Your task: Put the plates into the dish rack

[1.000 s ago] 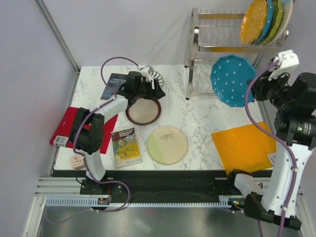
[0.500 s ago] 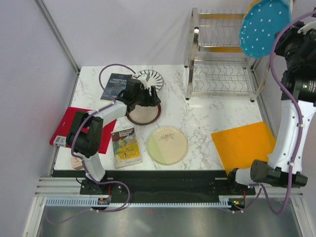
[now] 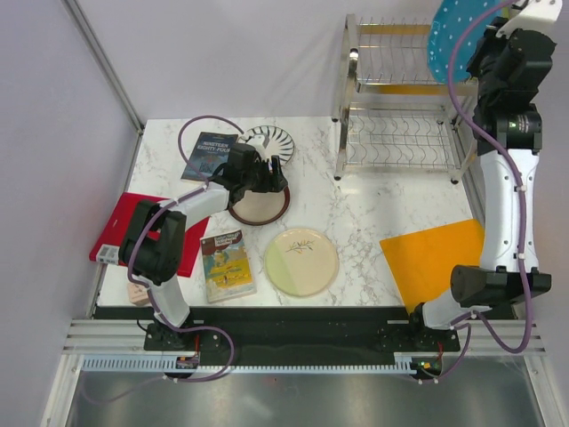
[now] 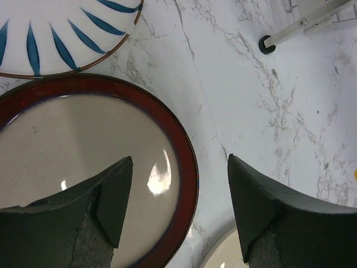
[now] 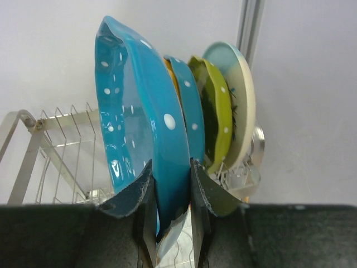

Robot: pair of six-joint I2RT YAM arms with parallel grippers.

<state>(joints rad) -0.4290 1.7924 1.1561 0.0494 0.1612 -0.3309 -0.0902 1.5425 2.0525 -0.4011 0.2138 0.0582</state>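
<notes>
My right gripper [image 5: 172, 192] is shut on the rim of a teal dotted plate [image 5: 139, 111], held upright over the upper shelf of the steel dish rack [image 3: 391, 116], beside several plates standing there [image 5: 223, 111]. The teal plate [image 3: 453, 36] shows at the top right in the top view. My left gripper [image 4: 178, 190] is open, its jaws straddling the right rim of the maroon-rimmed beige plate [image 4: 83, 162] on the table. The white striped plate [image 4: 56, 33] lies just behind it. The cream-and-green twig plate [image 3: 302, 261] lies at the front middle.
A red board [image 3: 116, 233] and two small books [image 3: 228, 263] lie at the left. An orange board [image 3: 436, 258] lies at the front right. A rack foot [image 4: 266, 44] stands on the marble to the right of the left gripper.
My right arm has lifted the teal plate from in front of the rack up to its upper shelf, next to the standing plates. My left gripper has shifted slightly over the maroon plate's rim.
</notes>
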